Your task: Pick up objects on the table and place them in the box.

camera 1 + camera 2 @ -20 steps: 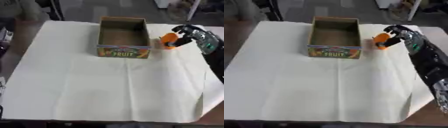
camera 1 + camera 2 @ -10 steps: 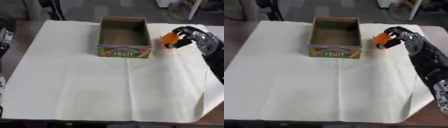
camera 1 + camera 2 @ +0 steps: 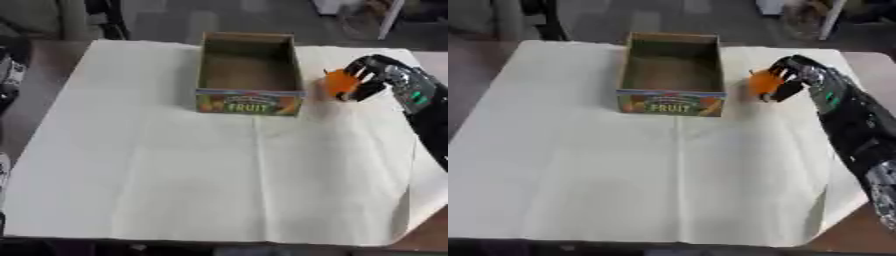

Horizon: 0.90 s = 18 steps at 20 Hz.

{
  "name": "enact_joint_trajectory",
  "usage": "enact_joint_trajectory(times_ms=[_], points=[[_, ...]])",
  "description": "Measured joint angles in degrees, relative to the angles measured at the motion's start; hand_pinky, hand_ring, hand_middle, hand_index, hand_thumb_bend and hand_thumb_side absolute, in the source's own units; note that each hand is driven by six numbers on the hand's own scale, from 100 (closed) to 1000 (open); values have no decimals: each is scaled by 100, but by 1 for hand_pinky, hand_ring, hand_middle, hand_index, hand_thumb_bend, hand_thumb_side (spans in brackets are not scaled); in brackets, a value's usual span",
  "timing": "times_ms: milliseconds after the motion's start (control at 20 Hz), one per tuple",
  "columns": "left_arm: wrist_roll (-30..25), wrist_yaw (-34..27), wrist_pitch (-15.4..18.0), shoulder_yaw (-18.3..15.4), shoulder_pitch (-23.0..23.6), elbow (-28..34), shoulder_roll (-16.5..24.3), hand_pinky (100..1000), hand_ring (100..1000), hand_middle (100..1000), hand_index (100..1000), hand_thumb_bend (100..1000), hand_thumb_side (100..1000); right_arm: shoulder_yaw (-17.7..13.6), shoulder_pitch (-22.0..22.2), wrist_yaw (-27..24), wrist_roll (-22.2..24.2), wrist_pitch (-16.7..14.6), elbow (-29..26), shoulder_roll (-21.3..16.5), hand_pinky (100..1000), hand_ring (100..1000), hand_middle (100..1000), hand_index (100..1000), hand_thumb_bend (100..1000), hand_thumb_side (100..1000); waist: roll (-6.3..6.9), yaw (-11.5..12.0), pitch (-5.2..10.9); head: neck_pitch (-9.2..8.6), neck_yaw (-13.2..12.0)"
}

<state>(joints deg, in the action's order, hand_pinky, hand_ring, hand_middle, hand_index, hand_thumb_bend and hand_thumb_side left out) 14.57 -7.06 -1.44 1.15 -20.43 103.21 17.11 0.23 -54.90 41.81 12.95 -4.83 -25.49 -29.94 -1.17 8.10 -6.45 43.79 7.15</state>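
An open cardboard fruit box [image 3: 248, 73] stands at the far middle of the table, its inside bare. Just right of the box, my right hand [image 3: 372, 76] has its fingers curled round an orange object [image 3: 339, 84], resting on the cloth. The black right forearm [image 3: 852, 119] runs down the right side. My left hand shows in neither view.
A cream cloth [image 3: 219, 165] covers the table, with a fold line down its middle. A dark machine part [image 3: 9, 70] sits at the left edge. Chair legs and floor lie beyond the far edge.
The right hand at the orange object has moved a little down. The box has not moved.
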Motion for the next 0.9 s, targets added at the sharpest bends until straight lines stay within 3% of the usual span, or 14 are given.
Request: enact_joint_trajectory(times_ms=[350,700,850,900], points=[[1,0,-1,0,0,0,-2,623,597,577,727,645,369,-14,55,51,-691,105,0,14,286,450,349,433,298,100,-1,8,-3,0,5],[6,0,-6,0,0,0,-2,623,597,577,728,648,369,-15,97,146,-1327,145,0,49,230,388,266,351,268,100,-6,11,-3,0,5],[8,0,-5,0,0,0,-2,623,596,577,728,648,369,-15,97,147,-1444,134,-9,49,226,376,251,337,110,100,-18,4,-3,0,5],[8,0,-4,0,0,-1,-2,623,596,577,728,648,369,-15,97,147,-1474,134,-20,49,218,369,245,330,100,100,-23,2,-3,0,5]])
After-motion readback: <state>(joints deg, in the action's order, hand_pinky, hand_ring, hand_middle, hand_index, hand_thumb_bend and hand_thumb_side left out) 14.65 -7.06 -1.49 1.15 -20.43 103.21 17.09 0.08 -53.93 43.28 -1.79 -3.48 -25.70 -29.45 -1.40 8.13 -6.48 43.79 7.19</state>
